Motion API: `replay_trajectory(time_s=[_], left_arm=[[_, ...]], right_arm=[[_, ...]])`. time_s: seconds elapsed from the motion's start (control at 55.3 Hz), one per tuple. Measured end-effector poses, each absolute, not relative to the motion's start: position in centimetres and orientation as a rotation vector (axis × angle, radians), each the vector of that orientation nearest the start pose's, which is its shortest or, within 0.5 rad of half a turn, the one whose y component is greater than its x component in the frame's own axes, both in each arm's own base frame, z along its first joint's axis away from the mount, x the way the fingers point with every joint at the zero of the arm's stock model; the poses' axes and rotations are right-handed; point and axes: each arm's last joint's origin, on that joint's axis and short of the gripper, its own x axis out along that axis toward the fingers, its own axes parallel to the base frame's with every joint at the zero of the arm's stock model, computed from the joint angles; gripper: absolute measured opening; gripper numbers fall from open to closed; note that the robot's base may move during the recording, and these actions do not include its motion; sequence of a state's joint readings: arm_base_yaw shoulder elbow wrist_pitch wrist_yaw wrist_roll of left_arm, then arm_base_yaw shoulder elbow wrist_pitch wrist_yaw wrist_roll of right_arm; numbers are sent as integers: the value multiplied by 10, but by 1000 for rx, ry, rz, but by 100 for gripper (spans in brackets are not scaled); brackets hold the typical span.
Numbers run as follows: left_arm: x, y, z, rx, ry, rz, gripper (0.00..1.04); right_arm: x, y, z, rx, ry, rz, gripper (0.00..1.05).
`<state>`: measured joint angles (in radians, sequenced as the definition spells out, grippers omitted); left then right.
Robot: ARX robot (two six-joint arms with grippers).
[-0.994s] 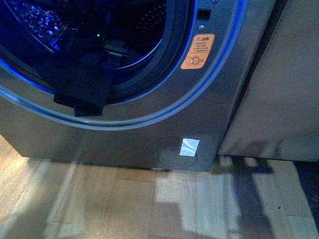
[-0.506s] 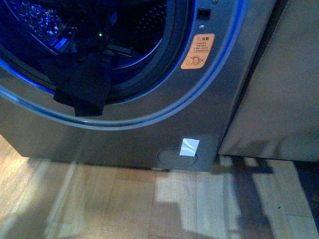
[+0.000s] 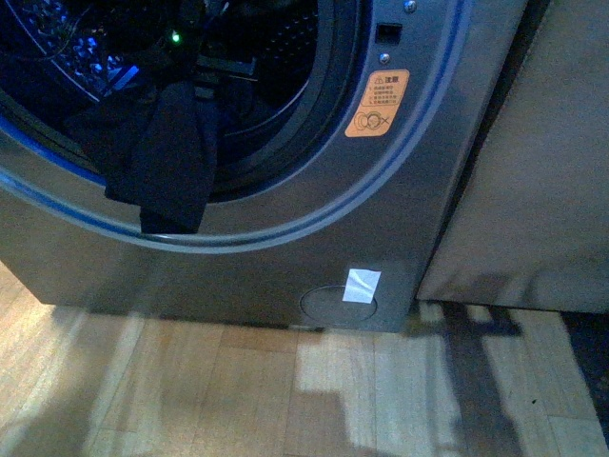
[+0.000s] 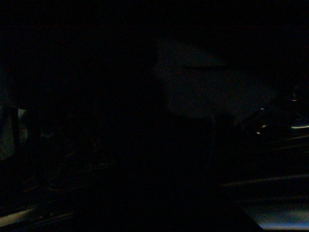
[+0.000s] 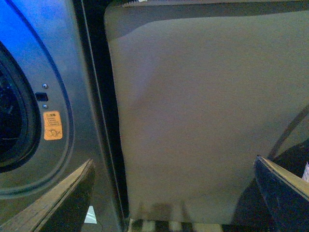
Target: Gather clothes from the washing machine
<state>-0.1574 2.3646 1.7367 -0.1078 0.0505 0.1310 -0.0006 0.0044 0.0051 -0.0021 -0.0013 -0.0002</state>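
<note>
Navy, nearly black clothes (image 3: 164,167) are hanging limp over the lower lip of the washing machine (image 3: 285,252)'s round opening, at about nine o'clock in the front view. Their upper part is lying inside the drum (image 3: 285,38) and their lower end is drooping onto the grey front ring. A small green light (image 3: 175,38) is glowing just above them, at twelve o'clock from the fabric, among dark shapes I cannot make out. An orange sticker (image 3: 377,103) is sitting on the grey front at two o'clock from the clothes, and a white label (image 3: 362,283) is lying over a round cap (image 3: 324,303) at five o'clock from them. A beige panel (image 3: 533,162) is standing beside the machine at three o'clock, and a wooden floor (image 3: 238,390) is running along below. The left wrist view is dark, so I cannot tell how the left hand is standing. The right hand (image 5: 174,162) is gaping wide and gripping nothing, its fingers (image 5: 67,203) framing the beige panel and the machine's grey front.
</note>
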Motion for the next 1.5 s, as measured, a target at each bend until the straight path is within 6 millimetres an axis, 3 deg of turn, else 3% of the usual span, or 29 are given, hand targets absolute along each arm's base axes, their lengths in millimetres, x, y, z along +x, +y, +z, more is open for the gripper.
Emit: replay_trajectory(time_s=[0.416,0.958,1.302,1.501], left_arm=[[447,-77,150,157,653,-354,8],[361,-59,198,137,515,-486,8],[333,-35,258,131,356,-508,8],[315,-29,306,138,245,-539,8]], right_arm=[[98,0,165,0,1,1,97],[98,0,165,0,1,1,97],[98,0,165,0,1,1,97],[98,0,165,0,1,1,97]])
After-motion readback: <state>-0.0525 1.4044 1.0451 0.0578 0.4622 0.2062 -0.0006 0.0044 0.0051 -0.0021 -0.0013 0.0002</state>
